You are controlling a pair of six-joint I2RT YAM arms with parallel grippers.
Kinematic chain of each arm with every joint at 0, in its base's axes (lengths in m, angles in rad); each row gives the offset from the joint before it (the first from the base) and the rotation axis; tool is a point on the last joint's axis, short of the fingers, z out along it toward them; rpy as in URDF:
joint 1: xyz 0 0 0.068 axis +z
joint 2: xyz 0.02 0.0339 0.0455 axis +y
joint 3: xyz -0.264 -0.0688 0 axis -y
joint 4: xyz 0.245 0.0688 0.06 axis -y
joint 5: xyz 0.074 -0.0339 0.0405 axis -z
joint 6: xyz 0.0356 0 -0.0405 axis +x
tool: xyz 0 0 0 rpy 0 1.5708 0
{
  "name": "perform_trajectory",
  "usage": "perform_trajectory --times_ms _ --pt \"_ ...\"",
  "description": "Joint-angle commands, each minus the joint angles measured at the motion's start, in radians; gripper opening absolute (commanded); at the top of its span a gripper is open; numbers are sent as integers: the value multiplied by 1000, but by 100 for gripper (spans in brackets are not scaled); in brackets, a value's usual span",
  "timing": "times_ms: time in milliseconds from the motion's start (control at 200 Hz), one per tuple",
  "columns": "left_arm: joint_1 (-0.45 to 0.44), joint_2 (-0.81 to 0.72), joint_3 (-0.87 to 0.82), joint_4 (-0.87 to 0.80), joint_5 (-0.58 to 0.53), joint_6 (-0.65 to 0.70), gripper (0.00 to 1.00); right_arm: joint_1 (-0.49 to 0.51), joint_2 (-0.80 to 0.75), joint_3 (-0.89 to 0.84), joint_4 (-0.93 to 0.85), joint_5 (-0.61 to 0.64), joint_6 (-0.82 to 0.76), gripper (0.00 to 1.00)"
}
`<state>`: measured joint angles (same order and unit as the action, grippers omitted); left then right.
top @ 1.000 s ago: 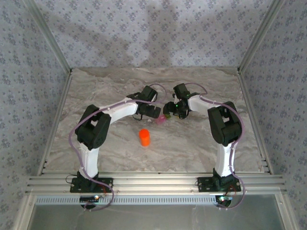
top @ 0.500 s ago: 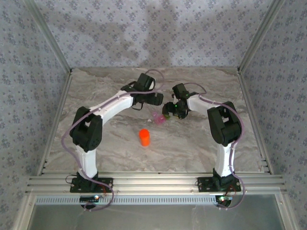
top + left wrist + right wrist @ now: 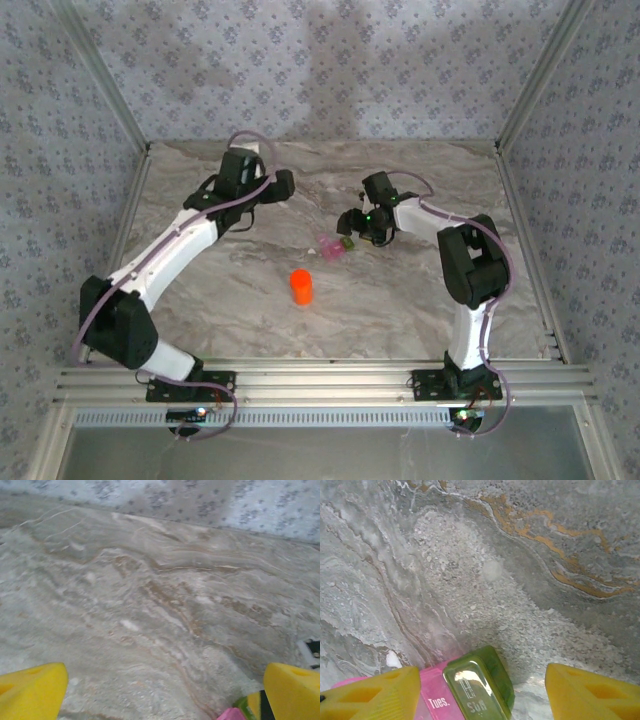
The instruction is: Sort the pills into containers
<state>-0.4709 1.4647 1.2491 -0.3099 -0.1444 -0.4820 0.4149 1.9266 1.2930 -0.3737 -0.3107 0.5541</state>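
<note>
Two joined containers, one orange bottle.

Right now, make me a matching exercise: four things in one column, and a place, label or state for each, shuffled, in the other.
Column one:
1 orange bottle
2 green compartment
3 pink compartment
4 left hand

Column two:
A marked "Tues."
B open and empty
C stands upright, apart from the others
D marked "Sun"

Pairs: 1-C, 2-D, 3-A, 4-B
</note>
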Motion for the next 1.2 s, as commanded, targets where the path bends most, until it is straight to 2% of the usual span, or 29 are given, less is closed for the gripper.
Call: perform_trajectory --times_ms 0,150,230,475,1194 --pt "38 -60 -93 69 -31 -116 100 4 28 2 24 -31 35 69" --pt "100 -137 -195 101 5 -244 100 16 40 6 29 -35 44 69" --pt "126 -169 -225 101 20 -271 100 23 41 5 31 -35 45 69" --pt "155 -196 -226 40 50 -230 100 53 28 1 22 -27 47 68" --pt "193 -211 -257 52 115 -238 100 135 -58 -53 11 -1 67 69"
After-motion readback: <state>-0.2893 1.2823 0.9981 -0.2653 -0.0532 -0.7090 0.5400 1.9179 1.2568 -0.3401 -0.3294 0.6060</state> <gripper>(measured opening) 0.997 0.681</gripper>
